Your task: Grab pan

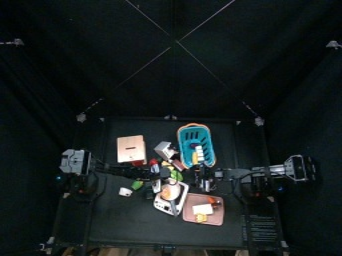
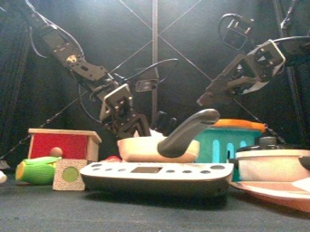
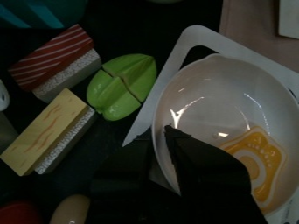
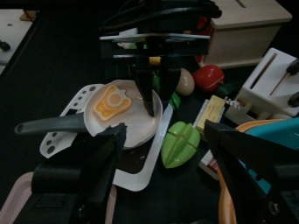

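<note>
Counter [image 1: 107, 200]: crowded. Pan [image 4: 117, 112] sits mid-counter on a white toy stove, fried egg inside, dark handle [image 2: 188, 131] rising toward the front-right corner. Left end effector [image 4: 152, 66] is at the pan's rim opposite the handle; one jaw appears to straddle it, grasp unconfirmed. Right end effector [image 4: 158, 166] released, hovering apart.

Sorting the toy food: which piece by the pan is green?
The leaf-shaped green piece beside the pan; the red-and-white striped block and yellow block aren't green.
</note>
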